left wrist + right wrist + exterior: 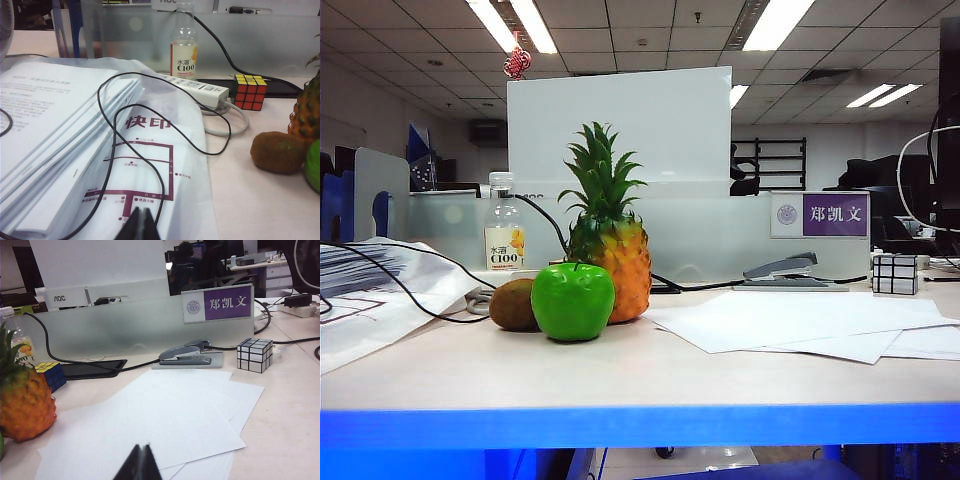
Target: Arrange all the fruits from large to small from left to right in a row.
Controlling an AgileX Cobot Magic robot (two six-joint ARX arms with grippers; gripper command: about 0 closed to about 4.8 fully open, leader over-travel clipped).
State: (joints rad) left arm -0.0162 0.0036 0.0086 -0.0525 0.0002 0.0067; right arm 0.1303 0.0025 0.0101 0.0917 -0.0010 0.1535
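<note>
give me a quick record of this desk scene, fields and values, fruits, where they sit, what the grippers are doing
fruits: pineapple, green apple, kiwi
layout: clustered left of centre; kiwi leftmost, apple in front, pineapple upright behind
order large to small from left: not yet
left gripper: shut, empty, over bagged papers
right gripper: shut, empty, over loose white sheets
other items: Rubik's cube, bottle, stapler, silver cube

Ceiling lights (775, 22) glow over an open office; a frosted partition (720, 235) with a white board (650, 125) lines the counter's (620, 375) far edge.
</note>
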